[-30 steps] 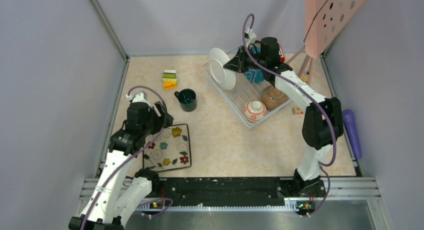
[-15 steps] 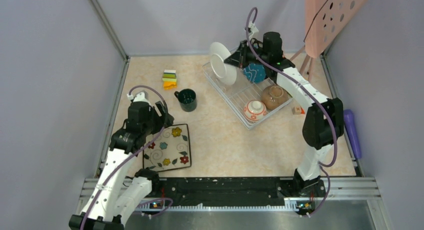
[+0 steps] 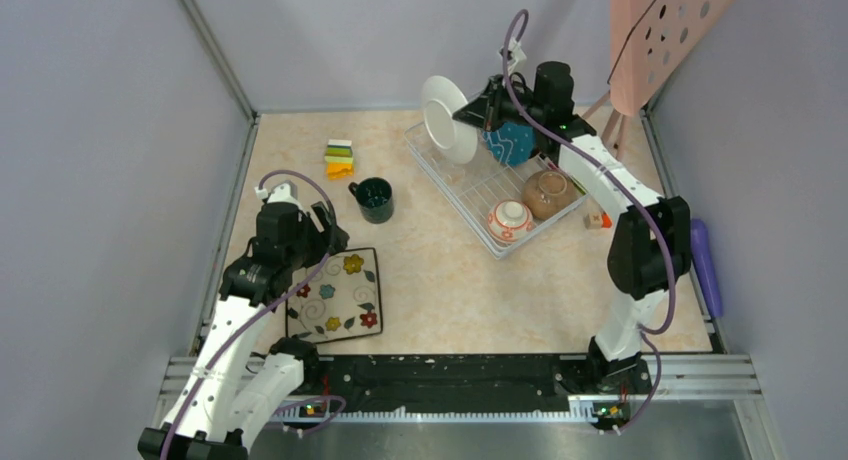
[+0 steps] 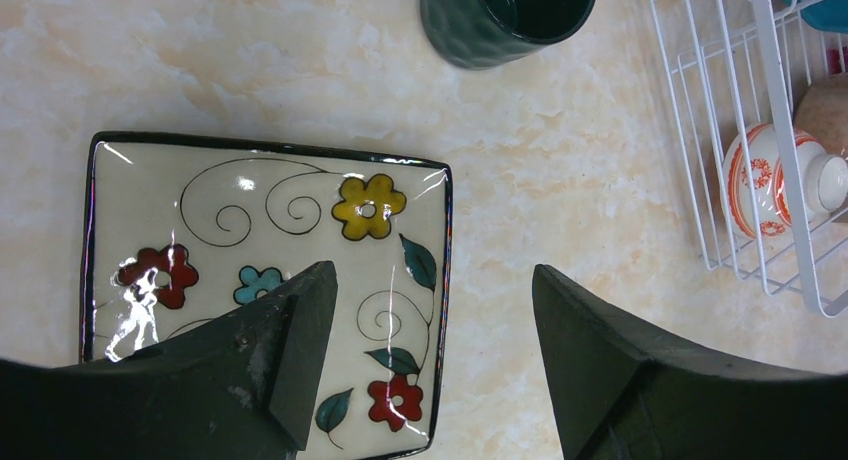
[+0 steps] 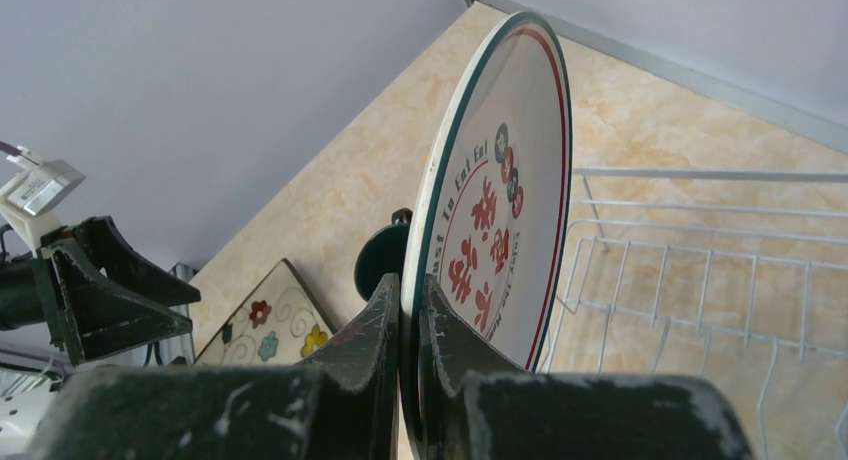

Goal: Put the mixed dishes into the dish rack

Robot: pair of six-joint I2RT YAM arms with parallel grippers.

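Right pincer (image 5: 408, 310): your fingers are pinched narrow on the rim of the white red-marked plate (image 5: 490, 210), one finger on each face.
Held plate: it stands on edge, nearly upright, over the far-left end of the dish rack (image 3: 470, 195). You cannot tell whether its lower edge touches the wires.
Dish rack: white wire, set at a slant in the far-right part of the table (image 3: 450, 290).
In the rack: a blue white-dotted plate (image 3: 512, 142) stands on edge just beside the held plate. A brown bowl (image 3: 548, 194) and an upturned orange-patterned bowl (image 3: 510, 220) sit side by side at the end nearest you.
Left pincer (image 4: 432, 280): your fingers are spread wide and hold nothing. They hang above the far-right corner of the square floral plate (image 4: 270, 240).
Square floral plate: flat on the table near the near-left corner.
Teal mug (image 3: 376, 198): upright on the table, beyond the floral plate and left of the rack, apart from both.
Coloured blocks (image 3: 339, 159): a small stack beyond the mug, toward the far-left corner.
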